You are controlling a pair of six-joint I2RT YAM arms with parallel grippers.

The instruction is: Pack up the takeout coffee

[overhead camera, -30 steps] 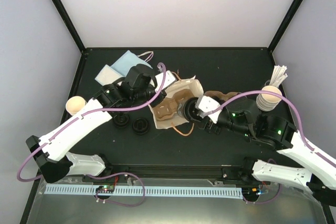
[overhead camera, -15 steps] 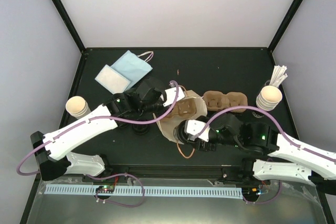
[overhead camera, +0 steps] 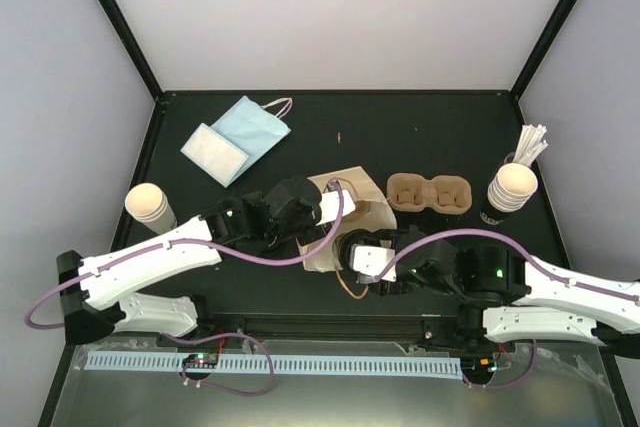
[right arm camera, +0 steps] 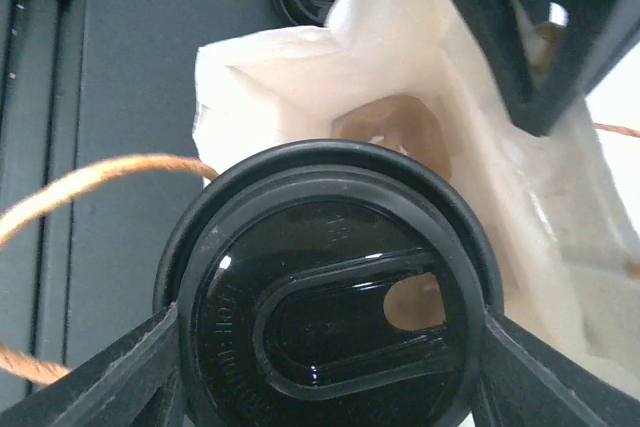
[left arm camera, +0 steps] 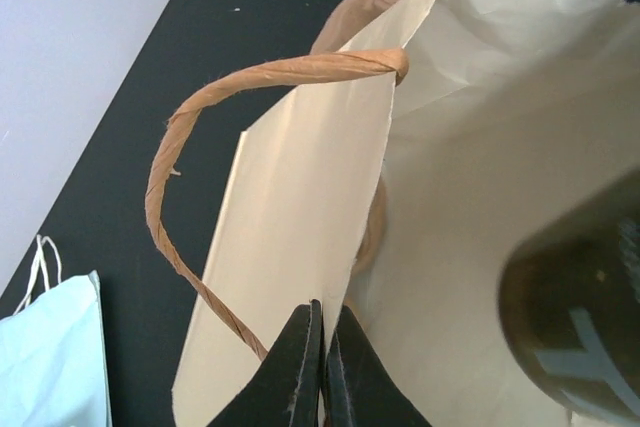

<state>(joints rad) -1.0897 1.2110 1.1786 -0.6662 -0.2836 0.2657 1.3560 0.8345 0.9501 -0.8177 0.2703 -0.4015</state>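
Right hand (right arm camera: 328, 387) holds one lidded cup (right arm camera: 325, 277) at one open bag (right arm camera: 270, 77).

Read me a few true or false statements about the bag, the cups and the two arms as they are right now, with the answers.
1. The left gripper has its jaws shut on the edge of the paper bag. True.
2. The right gripper is empty. False: it holds a black-lidded cup at the bag's mouth.
3. A pulp carrier is inside the bag. True, and another lies on the table beside the bag.
4. A stack of cups with white sticks stands near the table's right edge. True.
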